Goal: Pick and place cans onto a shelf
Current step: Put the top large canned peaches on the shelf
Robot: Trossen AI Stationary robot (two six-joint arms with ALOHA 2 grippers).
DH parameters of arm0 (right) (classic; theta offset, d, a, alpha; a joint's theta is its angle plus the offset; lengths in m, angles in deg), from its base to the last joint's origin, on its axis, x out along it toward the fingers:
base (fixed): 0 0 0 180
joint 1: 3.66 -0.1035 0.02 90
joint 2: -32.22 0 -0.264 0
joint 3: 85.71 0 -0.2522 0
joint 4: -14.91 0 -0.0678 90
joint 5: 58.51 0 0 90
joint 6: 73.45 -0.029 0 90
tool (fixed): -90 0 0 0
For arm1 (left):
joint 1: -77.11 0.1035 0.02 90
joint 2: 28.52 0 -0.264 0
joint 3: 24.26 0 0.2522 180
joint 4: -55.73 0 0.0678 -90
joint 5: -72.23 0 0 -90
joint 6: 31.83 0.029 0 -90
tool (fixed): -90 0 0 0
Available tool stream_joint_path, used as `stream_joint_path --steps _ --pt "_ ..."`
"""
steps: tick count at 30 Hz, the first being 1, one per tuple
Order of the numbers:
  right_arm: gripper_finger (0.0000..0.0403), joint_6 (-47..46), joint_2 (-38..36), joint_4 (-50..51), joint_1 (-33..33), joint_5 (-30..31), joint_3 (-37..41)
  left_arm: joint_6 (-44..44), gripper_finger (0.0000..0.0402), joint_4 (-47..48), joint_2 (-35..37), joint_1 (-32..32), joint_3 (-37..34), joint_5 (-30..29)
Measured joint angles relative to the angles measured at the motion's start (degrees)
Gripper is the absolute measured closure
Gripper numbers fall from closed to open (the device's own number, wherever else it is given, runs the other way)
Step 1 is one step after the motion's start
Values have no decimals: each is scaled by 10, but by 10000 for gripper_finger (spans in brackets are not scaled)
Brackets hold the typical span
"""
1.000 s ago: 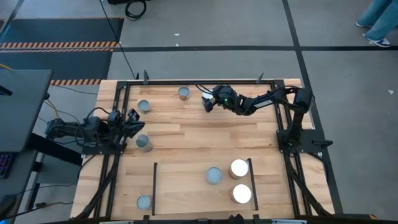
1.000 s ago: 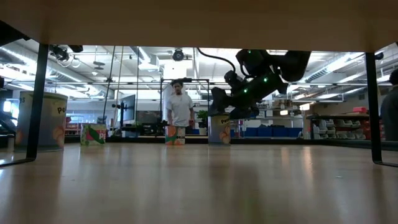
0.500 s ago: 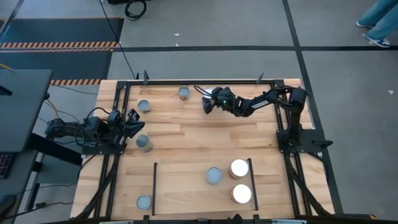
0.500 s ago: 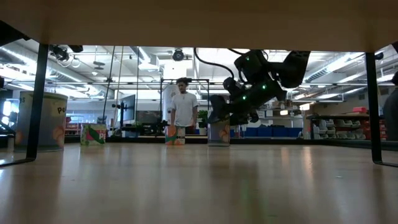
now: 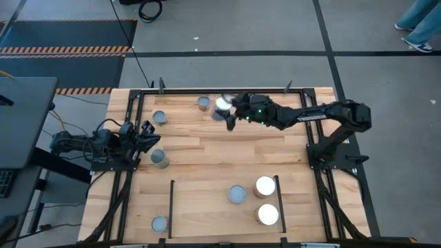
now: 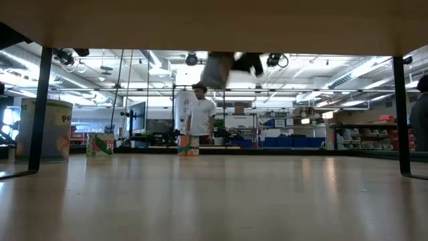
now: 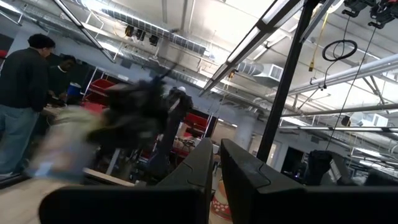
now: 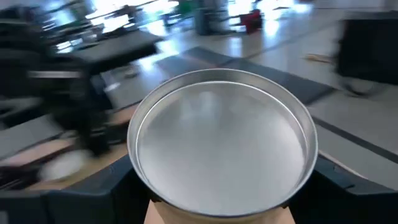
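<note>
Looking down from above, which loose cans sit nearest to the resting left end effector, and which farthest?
From the left end effector, shut at the table's left edge:
1. Can just below it, left side.
2. Can above it, far-left area; close to the first.
3. Can by the far rail.
4. Can at the near-left corner, farthest.

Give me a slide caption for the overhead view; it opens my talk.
Right claw carries a can above the table's far edge; three cans sit on the shelf.

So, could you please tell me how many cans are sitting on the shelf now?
3 on the shelf: a grey-topped can near its middle, one white-topped can beside it, another white-topped can nearer the table's edge. None seems hidden.
</note>
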Motion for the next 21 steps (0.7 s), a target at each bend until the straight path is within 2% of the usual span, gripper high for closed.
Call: stream_joint_path --steps 4,10,15,18,21 --pt "108 29 -13 98 -80 -2 -82 0 363 0 0 0 0 0" --pt "108 31 3 185 -214 19 -181 0 363 0 0 0 0 0" --pt "108 -2 42 218 -310 39 -236 0 363 2 0 0 0 0" --pt "108 -29 83 271 -344 42 -284 0 363 4 0 0 0 0" --pt "108 -16 131 333 -367 45 -348 0 363 5 -1 0 0 0"
